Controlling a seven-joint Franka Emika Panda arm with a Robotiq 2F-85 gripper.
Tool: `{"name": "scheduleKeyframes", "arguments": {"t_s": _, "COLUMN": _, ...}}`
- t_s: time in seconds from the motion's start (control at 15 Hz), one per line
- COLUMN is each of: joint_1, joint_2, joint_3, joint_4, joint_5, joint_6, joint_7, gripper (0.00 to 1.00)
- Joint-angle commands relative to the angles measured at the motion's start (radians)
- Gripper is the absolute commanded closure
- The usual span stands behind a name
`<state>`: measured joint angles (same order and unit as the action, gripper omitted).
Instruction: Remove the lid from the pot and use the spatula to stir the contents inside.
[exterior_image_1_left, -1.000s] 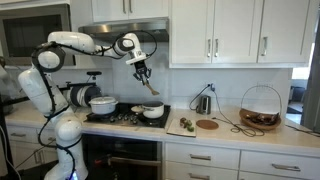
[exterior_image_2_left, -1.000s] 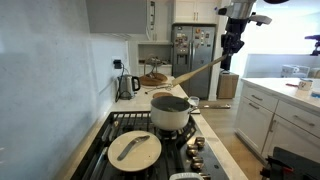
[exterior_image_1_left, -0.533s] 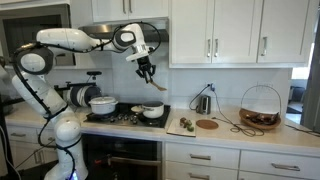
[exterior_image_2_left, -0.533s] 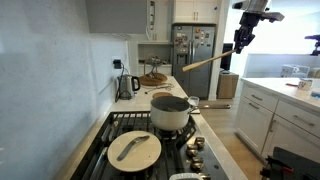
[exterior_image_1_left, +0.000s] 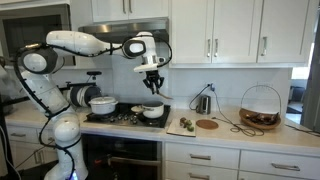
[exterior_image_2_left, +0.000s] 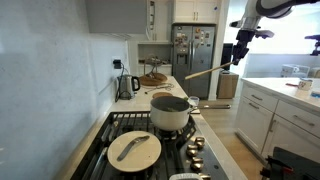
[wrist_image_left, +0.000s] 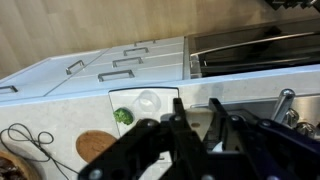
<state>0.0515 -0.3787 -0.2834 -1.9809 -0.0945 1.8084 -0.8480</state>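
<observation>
Wrist view: the dark gripper (wrist_image_left: 197, 118) hangs high over the kitchen counter, its jaws held partly open. In an exterior view the gripper (exterior_image_2_left: 240, 53) is clamped on one end of the long wooden spatula (exterior_image_2_left: 210, 70), which juts out nearly level, its free end dipping slightly toward the stove (exterior_image_2_left: 112, 124).

Well below it stands the pot (exterior_image_2_left: 170, 114), on a back burner in that view and toward the counter end of the stove in the other (exterior_image_1_left: 153, 111). It is small, low and round, cream-white outside and dark inside, with its mouth open and no lid on it. What it contains cannot be made out from here. A larger white pot with a domed top (exterior_image_1_left: 102, 103) sits on the neighbouring burner.

With the pot uncovered, the stirring appears to be the step in hand. To do it well, the arm would need to tip the spatula so that its free end points down, centre it over the dark opening, and lower it inside the rim. Slow, small circles look wise, as a pot this light could slide on the grate if its wall is pushed.
</observation>
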Motion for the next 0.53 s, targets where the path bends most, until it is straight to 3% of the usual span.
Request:
{"name": "scheduleKeyframes", "arguments": {"t_s": 0.0, "joint_1": -0.042, "joint_2": 0.022, "joint_3": -0.015, "joint_4": -0.046, "joint_5": 0.064, "joint_6": 0.056, "joint_7": -0.074, "gripper": 0.92}}
{"name": "scheduleKeyframes", "arguments": {"t_s": 0.47, "joint_1": -0.084, "joint_2": 0.034, "joint_3": -0.009, "joint_4": -0.15, "joint_5": 0.063, "joint_6": 0.097, "joint_7": -0.191, "gripper": 0.92}}
